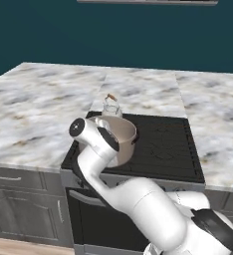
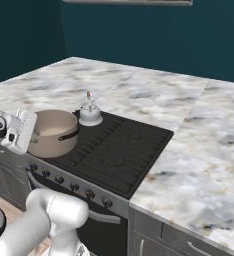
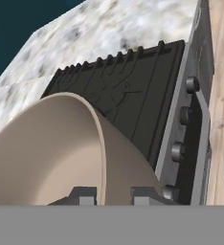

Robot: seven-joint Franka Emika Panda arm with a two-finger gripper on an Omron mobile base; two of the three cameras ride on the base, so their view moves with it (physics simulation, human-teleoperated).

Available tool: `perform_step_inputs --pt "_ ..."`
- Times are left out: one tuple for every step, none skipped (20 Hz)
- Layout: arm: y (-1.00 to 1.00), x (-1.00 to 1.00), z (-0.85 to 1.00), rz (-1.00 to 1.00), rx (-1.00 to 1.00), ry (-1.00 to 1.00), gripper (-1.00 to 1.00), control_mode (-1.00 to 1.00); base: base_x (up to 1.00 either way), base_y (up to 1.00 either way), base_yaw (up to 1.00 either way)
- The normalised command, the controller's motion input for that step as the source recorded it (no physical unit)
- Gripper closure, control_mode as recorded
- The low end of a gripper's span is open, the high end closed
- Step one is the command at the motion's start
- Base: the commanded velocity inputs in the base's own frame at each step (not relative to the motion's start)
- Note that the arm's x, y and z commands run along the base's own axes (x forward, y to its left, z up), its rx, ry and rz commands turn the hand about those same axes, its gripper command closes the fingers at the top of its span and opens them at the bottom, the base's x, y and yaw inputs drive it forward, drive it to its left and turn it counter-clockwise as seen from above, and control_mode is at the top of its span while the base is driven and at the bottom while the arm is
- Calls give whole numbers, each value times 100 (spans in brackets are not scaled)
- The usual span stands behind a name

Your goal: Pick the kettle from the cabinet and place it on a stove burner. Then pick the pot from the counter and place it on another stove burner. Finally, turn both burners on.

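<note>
The gripper [image 3: 113,195] pinches the near rim of the pot [image 2: 53,131], one finger inside and one outside the wall. The pot sits upright, mouth up, on the stove's [image 2: 114,150] front-left burner; the kettle [image 2: 90,115] stands upright just beyond it.

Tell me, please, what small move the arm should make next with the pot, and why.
Probably open the jaws and lift clear. The pot appears to sit on the front left burner, in front of the kettle on the rear one, while the gripper straddles the pot's rim. The knobs look untouched.
</note>
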Motion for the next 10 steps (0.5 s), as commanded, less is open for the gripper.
perform_step_inputs --pt "3 28 -8 2 0 0 100 -100 0 0 0" --pt "0 28 -7 2 0 0 100 -100 0 0 0" --pt "0 28 -6 1 0 0 100 -100 0 0 0" --pt "0 28 -5 1 0 0 100 -100 0 0 0" --pt "0 26 -4 0 0 0 100 -100 0 0 0" --pt "0 27 -4 0 0 0 100 -100 0 0 0" --pt "0 27 -5 0 0 0 100 -100 0 0 0" --pt "0 25 -6 0 0 0 100 -100 0 0 0" --pt "0 27 -6 0 0 0 100 -100 0 0 0" --pt "0 26 -6 0 0 0 100 -100 0 0 0"
